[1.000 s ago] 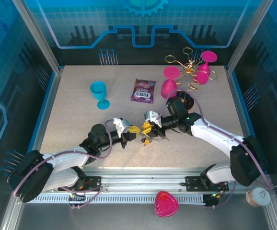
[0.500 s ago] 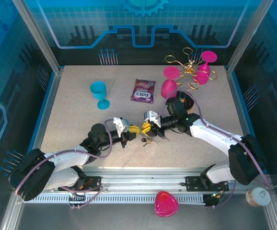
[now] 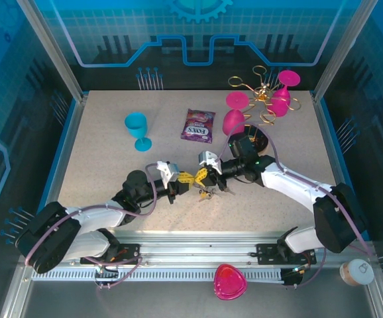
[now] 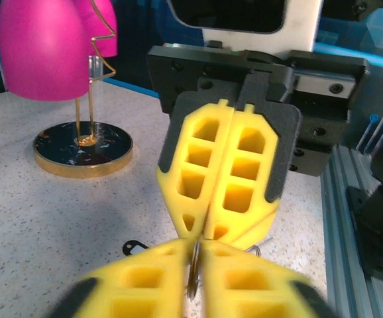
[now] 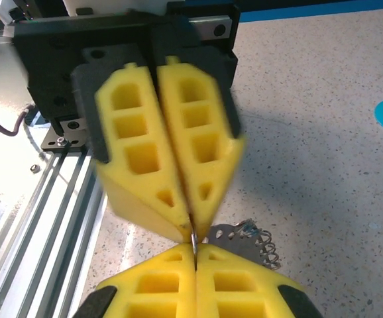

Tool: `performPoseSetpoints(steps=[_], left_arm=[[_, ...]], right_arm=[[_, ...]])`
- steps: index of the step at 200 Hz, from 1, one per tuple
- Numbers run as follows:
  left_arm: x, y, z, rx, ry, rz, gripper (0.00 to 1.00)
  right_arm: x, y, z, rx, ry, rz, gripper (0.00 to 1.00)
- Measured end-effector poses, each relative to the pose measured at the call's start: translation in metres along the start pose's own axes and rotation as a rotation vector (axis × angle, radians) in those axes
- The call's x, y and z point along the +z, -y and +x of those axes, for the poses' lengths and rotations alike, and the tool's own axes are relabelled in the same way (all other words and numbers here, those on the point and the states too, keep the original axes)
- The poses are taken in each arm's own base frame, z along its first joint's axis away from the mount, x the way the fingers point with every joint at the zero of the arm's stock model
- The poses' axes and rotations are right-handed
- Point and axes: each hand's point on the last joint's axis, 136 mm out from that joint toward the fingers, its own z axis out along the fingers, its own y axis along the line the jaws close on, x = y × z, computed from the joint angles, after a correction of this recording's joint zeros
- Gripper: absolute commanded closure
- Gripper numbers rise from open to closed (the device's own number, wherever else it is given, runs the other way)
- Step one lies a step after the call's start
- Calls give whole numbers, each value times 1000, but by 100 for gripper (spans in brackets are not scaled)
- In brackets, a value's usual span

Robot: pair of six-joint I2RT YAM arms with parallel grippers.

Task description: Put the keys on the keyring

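Closely, latticed yellow left gripper (image 4: 193, 250), right gripper (image 5: 195, 248), wiry keyring (image 5: 265, 250)

left: blue goblet | middle: left gripper (image 3: 190, 178), right gripper (image 3: 200, 177) tip-to-tip (keyring (image 4: 193, 273) between) | right: pink goblets (image 3: 234, 120) crowd

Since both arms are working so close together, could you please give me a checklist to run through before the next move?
1. Right gripper shut on the keyring: ok, wire pinched at its fingertips.
2. Left gripper holding the keyring: cannot tell, blurred, fingers nearly together.
3. Grippers meeting tip to tip: ok.
4. Keys threaded on the keyring: cannot tell, bunched below the grippers.
5. Goblet stand apart from both grippers: ok.
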Motion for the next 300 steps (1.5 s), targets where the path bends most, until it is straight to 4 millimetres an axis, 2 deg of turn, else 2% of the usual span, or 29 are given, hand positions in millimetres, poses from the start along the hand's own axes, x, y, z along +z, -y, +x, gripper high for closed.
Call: performPoseSetpoints(steps=[20, 42, 72, 118, 144, 223, 268, 300], left_arm=[[-6, -4, -3, -8, -10, -39, 62], [-14, -4, -13, 12, -36, -73, 62], [-23, -4, -23, 63, -75, -113, 62], [-23, -9, 2, 87, -215, -124, 62], [-18, -14, 14, 104, -265, -120, 66], [-11, -12, 9, 143, -236, -88, 72], [-8, -7, 8, 143, -224, -54, 86], [-8, -2, 8, 139, -222, -27, 100]], right_arm=[[-3, 7, -6, 6, -44, 23, 100], [-8, 17, -14, -18, -102, 73, 100], [-9, 20, -15, -51, -202, 106, 100], [-5, 17, -13, -92, -314, 112, 100], [-3, 10, -11, -108, -346, 95, 100], [1, -3, -14, -135, -367, 57, 100], [5, -5, -17, -142, -367, 49, 100], [6, -4, -18, -142, -368, 47, 100]])
